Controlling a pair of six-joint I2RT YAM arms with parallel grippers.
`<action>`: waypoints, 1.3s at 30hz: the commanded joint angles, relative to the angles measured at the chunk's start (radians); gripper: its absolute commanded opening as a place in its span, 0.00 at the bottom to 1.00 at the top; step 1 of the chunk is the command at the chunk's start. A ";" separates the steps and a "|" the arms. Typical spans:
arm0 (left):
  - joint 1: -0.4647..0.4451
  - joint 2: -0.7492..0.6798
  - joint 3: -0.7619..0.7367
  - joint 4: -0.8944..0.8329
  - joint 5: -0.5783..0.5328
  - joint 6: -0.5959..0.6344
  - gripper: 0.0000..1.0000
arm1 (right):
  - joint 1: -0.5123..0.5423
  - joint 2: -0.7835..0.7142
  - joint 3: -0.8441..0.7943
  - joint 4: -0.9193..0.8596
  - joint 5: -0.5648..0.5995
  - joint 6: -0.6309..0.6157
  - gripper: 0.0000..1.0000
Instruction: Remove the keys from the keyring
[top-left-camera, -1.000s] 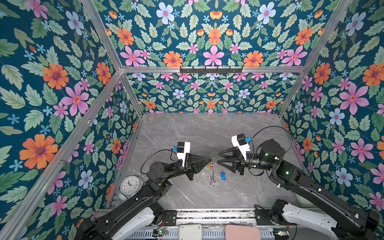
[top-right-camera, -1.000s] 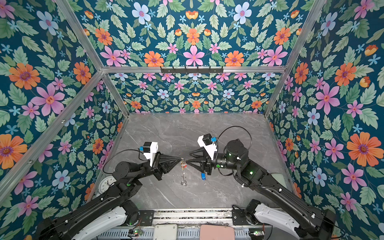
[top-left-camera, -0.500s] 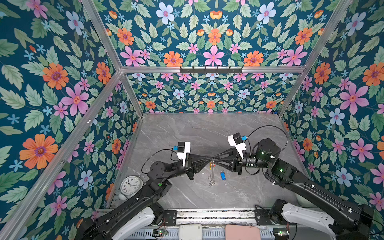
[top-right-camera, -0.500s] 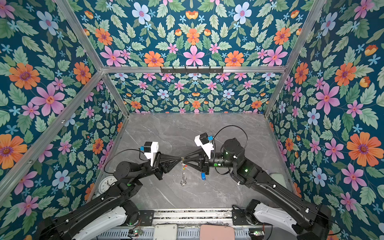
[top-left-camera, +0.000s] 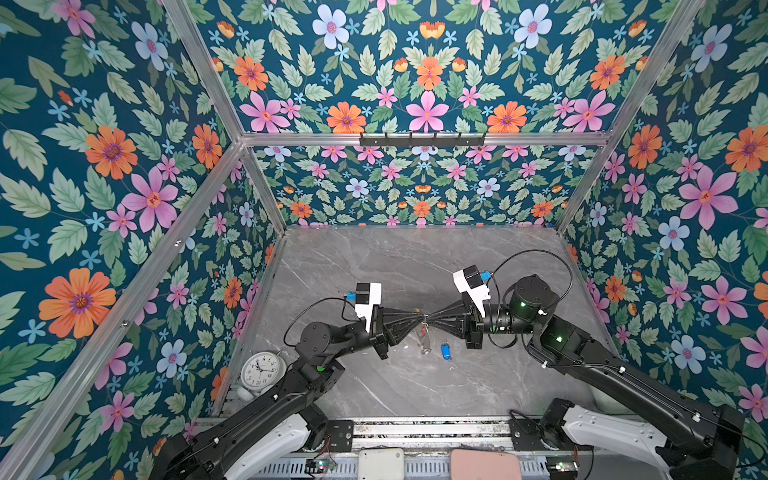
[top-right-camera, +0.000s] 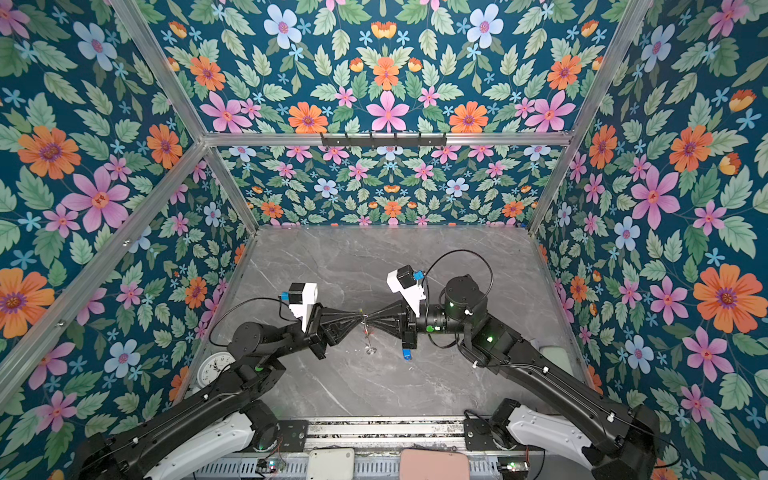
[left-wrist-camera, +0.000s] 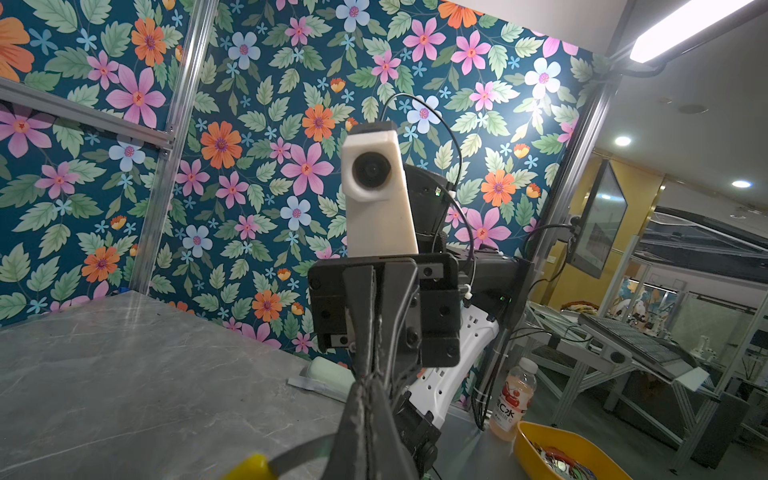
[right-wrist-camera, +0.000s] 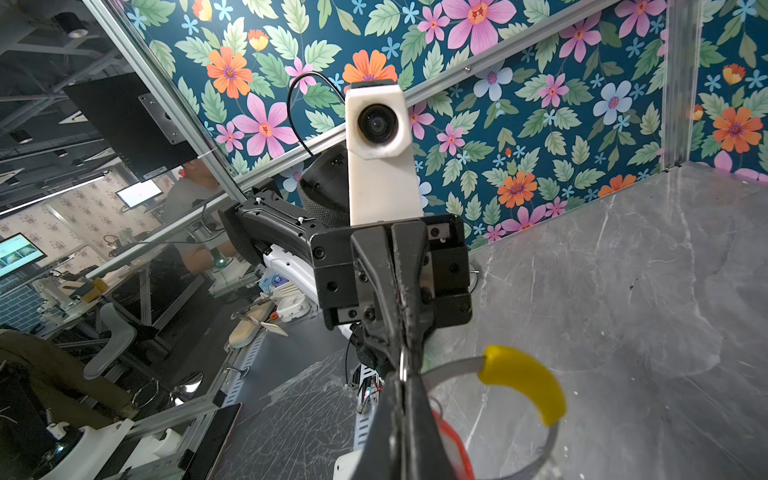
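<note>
Grey marble tabletop (top-left-camera: 374, 270) between flowered walls: the left end effector (top-left-camera: 417, 322) stays clamped on the keyring (right-wrist-camera: 523, 386), held above the middle. The right end effector (top-left-camera: 433, 322), apart a second ago, has moved in and closed on it too. The red-tagged key (top-left-camera: 423, 331) hangs there; the blue-tagged key (top-left-camera: 445, 350) lies on the tabletop just right.

Enclosure walls: teal floral wallpaper (top-left-camera: 112, 151), pink and orange flowers, aluminium frame (top-left-camera: 291, 139) at the seams. Floor is a grey marble-look tabletop (top-left-camera: 374, 266). In both top views: black hook rail (top-left-camera: 422, 140) at 12 o'clock, white alarm clock (top-left-camera: 261, 370) at 8. Left wrist view: ceiling strip light (left-wrist-camera: 685, 27) lit, dark monitor (left-wrist-camera: 598, 220) outside the frame.
</note>
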 joint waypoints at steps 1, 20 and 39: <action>-0.001 0.002 0.014 0.011 0.004 0.000 0.00 | 0.002 -0.009 0.015 -0.008 0.000 -0.008 0.00; 0.001 0.021 0.334 -0.799 0.146 0.214 0.37 | 0.000 -0.014 0.168 -0.463 0.035 -0.212 0.00; 0.001 0.083 0.411 -0.900 0.209 0.258 0.20 | 0.001 0.012 0.204 -0.523 0.072 -0.236 0.00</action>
